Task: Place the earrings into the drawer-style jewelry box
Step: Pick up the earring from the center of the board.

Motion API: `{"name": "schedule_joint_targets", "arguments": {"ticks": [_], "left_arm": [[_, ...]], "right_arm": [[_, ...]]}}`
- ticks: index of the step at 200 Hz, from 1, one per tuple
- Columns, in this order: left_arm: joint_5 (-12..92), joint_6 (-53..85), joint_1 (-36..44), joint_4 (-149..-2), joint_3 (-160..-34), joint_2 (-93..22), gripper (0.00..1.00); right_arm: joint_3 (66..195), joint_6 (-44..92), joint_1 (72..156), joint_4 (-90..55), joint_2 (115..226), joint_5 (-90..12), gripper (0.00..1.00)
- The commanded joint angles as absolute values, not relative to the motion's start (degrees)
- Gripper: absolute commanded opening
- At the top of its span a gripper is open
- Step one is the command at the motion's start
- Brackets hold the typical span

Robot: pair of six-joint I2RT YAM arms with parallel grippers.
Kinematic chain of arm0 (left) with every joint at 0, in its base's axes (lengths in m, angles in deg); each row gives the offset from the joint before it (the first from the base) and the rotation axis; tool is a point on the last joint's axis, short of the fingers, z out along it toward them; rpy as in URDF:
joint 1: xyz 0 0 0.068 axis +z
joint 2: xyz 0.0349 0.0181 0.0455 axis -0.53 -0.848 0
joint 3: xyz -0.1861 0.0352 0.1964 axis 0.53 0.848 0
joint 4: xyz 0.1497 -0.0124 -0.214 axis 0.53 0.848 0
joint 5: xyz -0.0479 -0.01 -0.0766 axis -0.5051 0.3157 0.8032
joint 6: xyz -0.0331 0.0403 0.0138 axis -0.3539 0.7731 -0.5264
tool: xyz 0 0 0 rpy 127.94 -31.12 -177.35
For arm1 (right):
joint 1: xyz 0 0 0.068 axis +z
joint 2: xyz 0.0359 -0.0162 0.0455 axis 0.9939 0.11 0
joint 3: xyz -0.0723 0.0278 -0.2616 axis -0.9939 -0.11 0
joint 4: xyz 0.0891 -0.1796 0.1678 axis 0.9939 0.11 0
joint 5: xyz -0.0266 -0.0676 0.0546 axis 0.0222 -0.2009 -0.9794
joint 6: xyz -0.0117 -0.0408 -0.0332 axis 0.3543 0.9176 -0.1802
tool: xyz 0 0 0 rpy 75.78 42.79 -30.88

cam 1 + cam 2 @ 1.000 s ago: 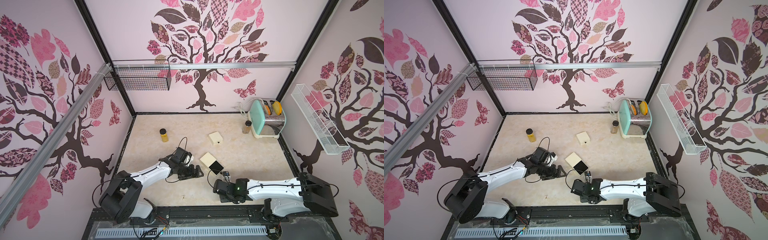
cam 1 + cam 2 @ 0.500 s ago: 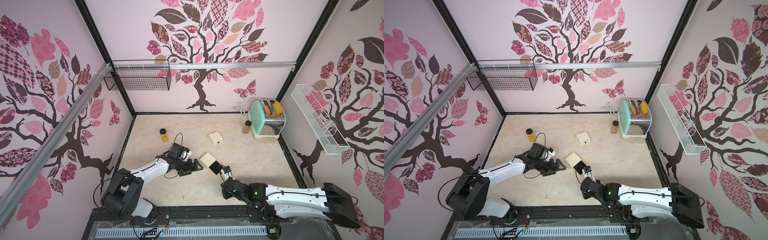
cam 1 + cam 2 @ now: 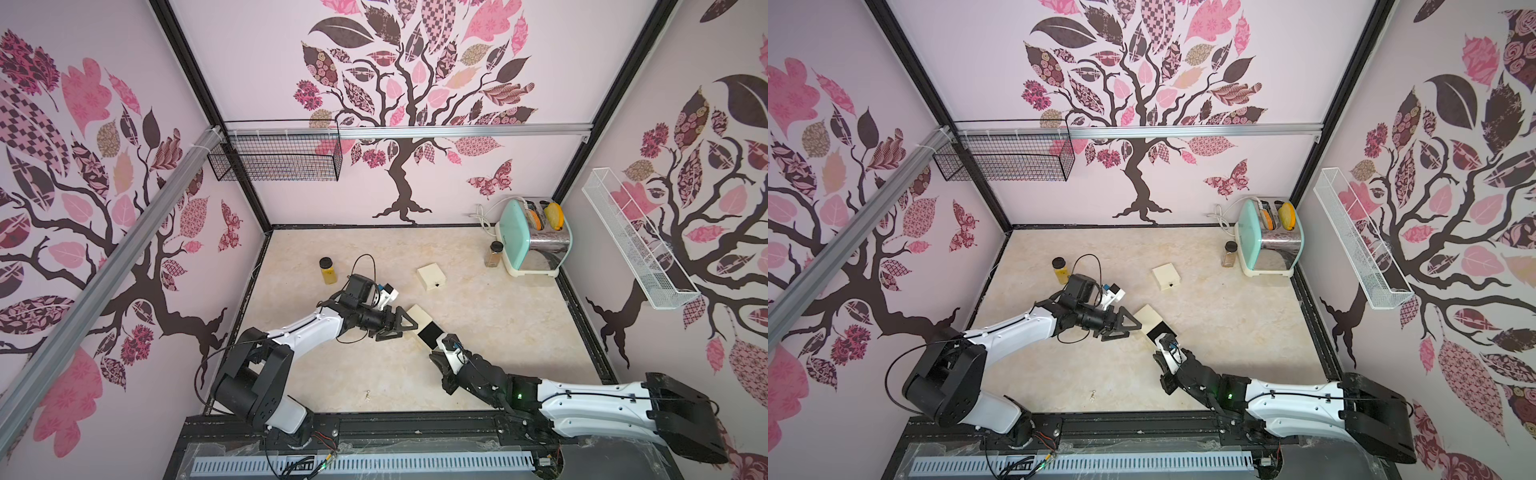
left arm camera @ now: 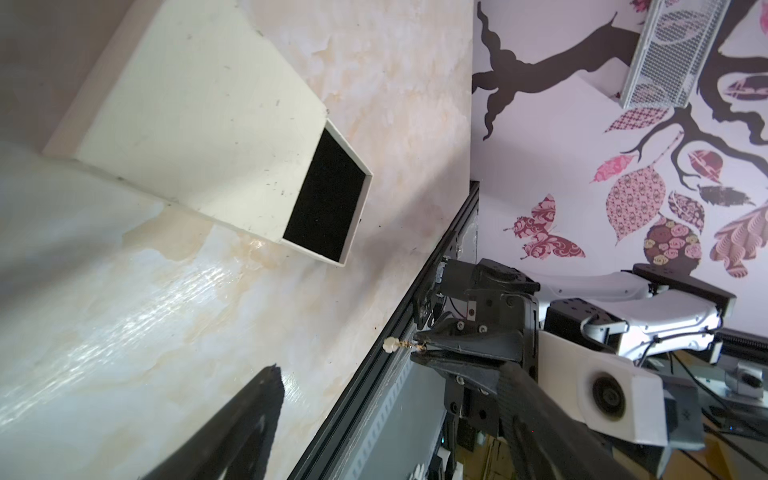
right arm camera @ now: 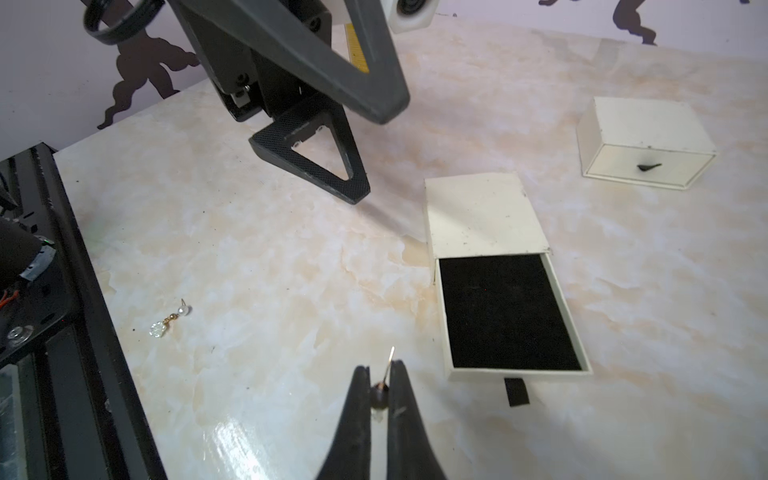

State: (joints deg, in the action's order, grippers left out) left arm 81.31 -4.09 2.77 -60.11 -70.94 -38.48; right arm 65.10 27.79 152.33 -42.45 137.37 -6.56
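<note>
The jewelry box [image 5: 478, 212] is a cream sleeve lying on the table, with its black-lined drawer [image 5: 507, 311] pulled out towards me. The box [image 3: 417, 316] shows mid-table in both top views. My right gripper [image 5: 380, 365] is shut on one of the earrings [image 5: 390, 356], whose pin sticks out past the tips. It hovers just short of the drawer's front, to the side of the pull tab. In the left wrist view the held earring's pearl [image 4: 390, 344] hangs from the shut tips. My left gripper [image 3: 405, 326] is open and holds nothing, right beside the sleeve's far end. Another earring [image 5: 170, 320] lies on the table near the front edge.
A second, closed cream drawer box [image 3: 431, 276] sits farther back. An amber jar [image 3: 327, 270] stands at the back left. A small spice jar [image 3: 494, 253] stands next to a mint toaster [image 3: 534, 237] at the back right. The black frame rail [image 5: 62, 291] borders the table's front.
My right gripper has moved from the front of the table up to the open drawer's front, carrying the earring. My left gripper has shifted closer to the box sleeve.
</note>
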Motion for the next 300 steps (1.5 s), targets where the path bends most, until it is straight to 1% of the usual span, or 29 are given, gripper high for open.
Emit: {"name": "schedule_joint_targets", "arguments": {"ticks": [1, 29, 72, 133, 167, 185, 268, 300], "left_arm": [[86.68, -4.11, 2.83, -63.73, -71.33, -39.25, 0.78], [89.05, -5.22, 2.07, -66.4, -70.86, -39.78, 0.68], [89.94, -6.2, -0.57, -68.61, -71.2, -40.81, 0.61], [91.31, -5.78, -1.87, -68.44, -70.06, -40.55, 0.37], [91.89, -5.61, -2.67, -68.48, -69.88, -41.03, 0.29], [91.98, -5.6, -2.92, -68.5, -69.54, -40.84, 0.27], [91.98, -5.5, -3.33, -68.51, -69.0, -41.05, 0.27], [92.26, -5.38, -3.44, -68.53, -69.02, -40.99, 0.21]], "right_arm": [[63.89, 34.64, 150.77, -51.66, 138.01, -10.34, 0.0], [62.04, 39.6, 150.73, -57.05, 139.24, -11.68, 0.0], [61.87, 44.24, 150.63, -61.96, 142.63, -12.5, 0.0], [62.99, 46.5, 150.05, -63.99, 143.87, -13.31, 0.0], [63.6, 46.92, 149.87, -64.68, 144.11, -13.51, 0.0], [63.76, 46.94, 149.65, -64.97, 144.04, -13.54, 0.0], [64.67, 47.3, 148.99, -65.08, 143.86, -14.37, 0.0], [64.95, 46.79, 148.63, -65.45, 144.39, -14.77, 0.0]]}}
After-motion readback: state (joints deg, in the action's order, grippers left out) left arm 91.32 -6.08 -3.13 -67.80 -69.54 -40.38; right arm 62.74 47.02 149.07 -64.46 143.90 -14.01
